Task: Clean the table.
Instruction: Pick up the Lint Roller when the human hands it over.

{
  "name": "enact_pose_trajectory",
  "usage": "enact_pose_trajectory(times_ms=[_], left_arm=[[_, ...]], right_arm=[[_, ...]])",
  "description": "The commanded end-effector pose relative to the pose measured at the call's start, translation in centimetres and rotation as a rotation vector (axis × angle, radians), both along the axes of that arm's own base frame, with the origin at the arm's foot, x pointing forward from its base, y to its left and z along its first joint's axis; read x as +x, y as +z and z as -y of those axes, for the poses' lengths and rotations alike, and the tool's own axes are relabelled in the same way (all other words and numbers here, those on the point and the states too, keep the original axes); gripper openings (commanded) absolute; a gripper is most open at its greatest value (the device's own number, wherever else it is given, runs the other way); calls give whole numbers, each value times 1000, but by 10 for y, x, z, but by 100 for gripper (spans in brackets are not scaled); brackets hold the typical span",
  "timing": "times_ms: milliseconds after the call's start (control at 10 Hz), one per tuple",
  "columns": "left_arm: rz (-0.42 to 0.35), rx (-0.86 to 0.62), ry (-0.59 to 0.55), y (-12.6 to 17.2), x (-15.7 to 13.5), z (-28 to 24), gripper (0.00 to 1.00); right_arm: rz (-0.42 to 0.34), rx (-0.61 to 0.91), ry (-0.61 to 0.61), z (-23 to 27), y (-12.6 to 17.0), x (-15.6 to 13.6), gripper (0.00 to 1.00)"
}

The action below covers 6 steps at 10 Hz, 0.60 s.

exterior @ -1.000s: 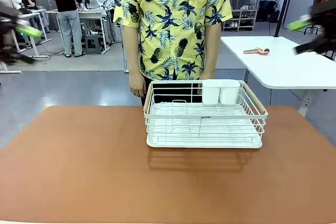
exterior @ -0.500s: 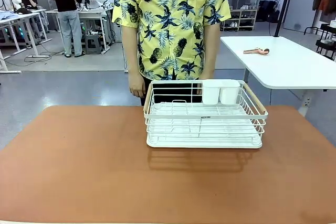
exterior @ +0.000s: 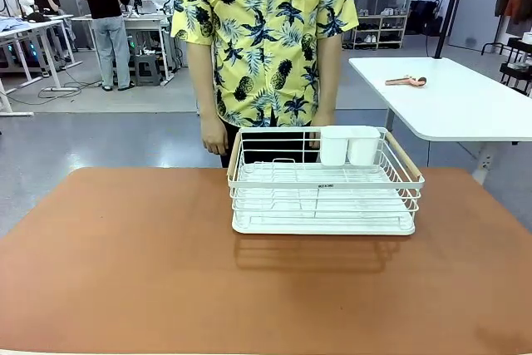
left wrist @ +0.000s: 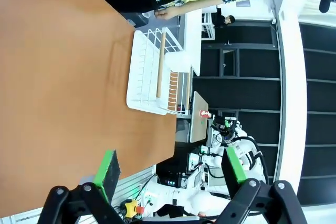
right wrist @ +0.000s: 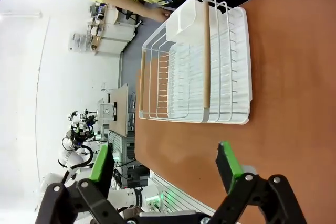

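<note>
Left hand (left wrist: 170, 161), right hand (right wrist: 164, 156): jaws wide well above table (exterior: 125, 272); rack label (exterior: 325, 185) illegible.

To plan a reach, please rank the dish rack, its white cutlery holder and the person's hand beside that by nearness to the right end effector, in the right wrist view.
1. Dish rack, on the table.
2. White cutlery holder, at the rack's far end.
3. Person's hand, beyond the rack.

**Camera Arrangement, Three Views**

Front camera: fixed above the near edge of the worktop (exterior: 125, 272), facing across it to the person (exterior: 262, 39) opposite. Left and right wrist cameras: raised well off the worktop, rolled sideways, looking obliquely down from opposite ends. All three share the white dish rack (exterior: 324, 184).
</note>
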<state>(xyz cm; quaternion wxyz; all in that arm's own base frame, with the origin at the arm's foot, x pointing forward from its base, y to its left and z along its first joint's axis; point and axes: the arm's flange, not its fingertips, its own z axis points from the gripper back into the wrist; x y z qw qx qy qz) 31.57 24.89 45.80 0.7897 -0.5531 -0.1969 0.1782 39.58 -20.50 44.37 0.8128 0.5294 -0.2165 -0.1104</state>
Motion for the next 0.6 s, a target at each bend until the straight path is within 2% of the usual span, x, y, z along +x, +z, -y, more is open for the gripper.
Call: enact_pose_trajectory(times_ms=[0,500], left_arm=[[16,-12,-1,0,-4,-4,100],[16,-12,-1,0,-4,-4,100]], right_arm=[[14,13,-2,2,1,-1,100],[14,13,-2,2,1,-1,100]])
